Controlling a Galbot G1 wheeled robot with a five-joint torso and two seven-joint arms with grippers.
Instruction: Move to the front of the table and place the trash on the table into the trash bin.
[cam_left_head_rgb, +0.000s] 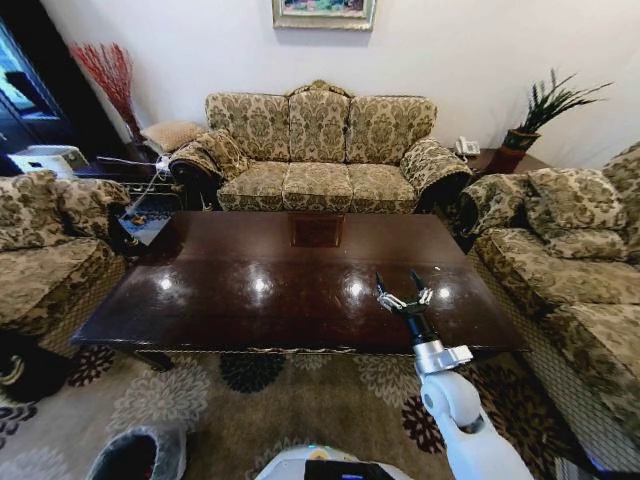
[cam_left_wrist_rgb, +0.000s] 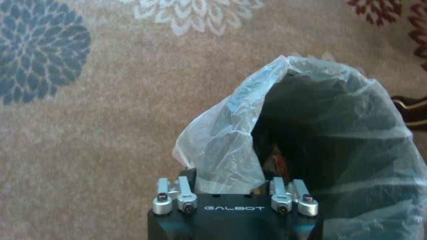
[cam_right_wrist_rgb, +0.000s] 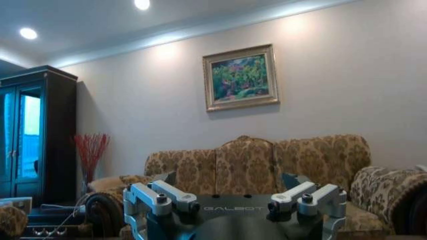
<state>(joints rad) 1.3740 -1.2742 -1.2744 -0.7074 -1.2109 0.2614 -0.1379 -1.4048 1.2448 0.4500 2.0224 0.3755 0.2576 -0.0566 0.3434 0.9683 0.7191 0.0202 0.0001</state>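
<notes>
The table (cam_left_head_rgb: 250, 290) is dark, glossy reddish-brown. The trash bin (cam_left_wrist_rgb: 347, 150) is dark, lined with a translucent whitish bag. The carpet (cam_left_wrist_rgb: 100, 100) is tan with blue-grey, cream and maroon flower shapes. The sofa (cam_left_head_rgb: 318, 150) wears olive-gold damask. The right gripper (cam_left_head_rgb: 403, 294) is silver and black, on a white arm; the painting (cam_right_wrist_rgb: 241, 77) shows green and pink in a gilt frame

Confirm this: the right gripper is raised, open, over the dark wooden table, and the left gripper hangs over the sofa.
Not the sofa. The left wrist view shows the left gripper over the bag-lined dark trash bin. The right gripper is raised, open, over the dark glossy wooden table.
</notes>
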